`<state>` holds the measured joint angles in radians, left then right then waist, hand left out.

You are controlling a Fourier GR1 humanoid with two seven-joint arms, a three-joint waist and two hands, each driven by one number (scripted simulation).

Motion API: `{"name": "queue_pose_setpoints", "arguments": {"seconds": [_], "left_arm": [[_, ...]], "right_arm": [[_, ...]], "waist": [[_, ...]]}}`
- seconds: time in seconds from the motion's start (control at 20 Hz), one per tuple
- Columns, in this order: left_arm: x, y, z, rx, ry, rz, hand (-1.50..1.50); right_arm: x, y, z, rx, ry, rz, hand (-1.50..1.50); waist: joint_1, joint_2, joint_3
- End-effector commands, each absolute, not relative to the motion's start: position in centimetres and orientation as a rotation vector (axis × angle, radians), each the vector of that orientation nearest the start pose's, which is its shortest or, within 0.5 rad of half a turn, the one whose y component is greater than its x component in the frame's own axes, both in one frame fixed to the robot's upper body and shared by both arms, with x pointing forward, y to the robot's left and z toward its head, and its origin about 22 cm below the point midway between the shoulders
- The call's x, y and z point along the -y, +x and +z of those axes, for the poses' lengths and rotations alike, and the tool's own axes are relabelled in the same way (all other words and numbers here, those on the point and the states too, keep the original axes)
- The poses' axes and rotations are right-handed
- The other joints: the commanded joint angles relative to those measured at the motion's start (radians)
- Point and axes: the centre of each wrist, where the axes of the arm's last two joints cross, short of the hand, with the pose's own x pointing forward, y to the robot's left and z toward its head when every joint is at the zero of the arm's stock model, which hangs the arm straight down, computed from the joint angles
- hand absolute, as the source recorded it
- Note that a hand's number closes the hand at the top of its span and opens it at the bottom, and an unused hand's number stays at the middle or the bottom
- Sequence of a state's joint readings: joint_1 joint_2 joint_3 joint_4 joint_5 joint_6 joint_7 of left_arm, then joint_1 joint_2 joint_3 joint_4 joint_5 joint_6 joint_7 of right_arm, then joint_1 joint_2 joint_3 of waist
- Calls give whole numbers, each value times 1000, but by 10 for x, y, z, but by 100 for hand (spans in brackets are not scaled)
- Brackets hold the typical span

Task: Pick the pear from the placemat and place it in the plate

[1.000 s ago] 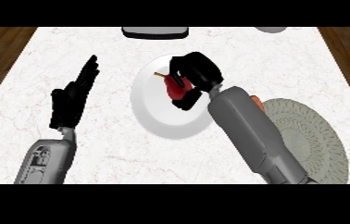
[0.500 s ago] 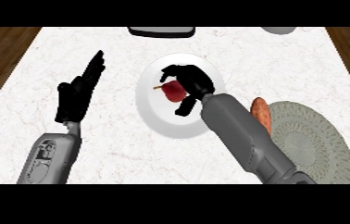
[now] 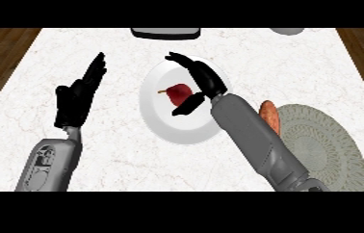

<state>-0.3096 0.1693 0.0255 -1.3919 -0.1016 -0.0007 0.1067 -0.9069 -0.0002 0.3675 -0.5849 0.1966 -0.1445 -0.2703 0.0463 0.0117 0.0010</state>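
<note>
- A white marbled counter [image 3: 128, 155] is seen from above; dark wood is visible past its left and right edges.
- A round grey-green placemat [image 3: 320, 145] with a fine ring pattern is laid at the right side of the counter, and part of it is cut by the picture's edge.
- A white plate [image 3: 171, 126] is placed near the middle of the counter, to the left of the placemat and apart from it.
- The right forearm [image 3: 259, 145] is stretched from the lower right up to the plate, and the plate's right rim is covered by it.
- The left forearm [image 3: 50, 162] is seen at the lower left, away from the plate.
- The left hand [image 3: 78, 95] is held open over the counter at the left of the plate, its fingers straight and pointed up and away; nothing is held in it.
- The right hand [image 3: 202, 80] is spread wide above the plate, fingers extended upward and thumb turned down to the left; nothing is enclosed by it.
- The pear [image 3: 180, 93], dark red with a short stem, is lying on the plate, just beside the open right hand; it cannot be told whether it is touched by the thumb.
- An orange-brown object [image 3: 270, 116] is seen at the left edge of the placemat, partly hidden by the right forearm.
- A dark tray-like object [image 3: 165, 32] and a grey rounded object [image 3: 288, 31] are cut off at the far edge of the counter.
</note>
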Motion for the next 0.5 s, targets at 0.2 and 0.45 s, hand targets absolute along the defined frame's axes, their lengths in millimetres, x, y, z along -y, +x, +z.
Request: {"name": "queue_pose_setpoints", "arguments": {"seconds": [0.2,0.45], "left_arm": [[-254,306,57,1582,219,-224,0],[-251,307,42,1569,225,-224,0]], "right_arm": [[150,418,35,1739,-74,514,-150],[229,434,66,1737,-45,477,-150]], "waist": [[-33,-8,0],[-44,-9,-1]]}}
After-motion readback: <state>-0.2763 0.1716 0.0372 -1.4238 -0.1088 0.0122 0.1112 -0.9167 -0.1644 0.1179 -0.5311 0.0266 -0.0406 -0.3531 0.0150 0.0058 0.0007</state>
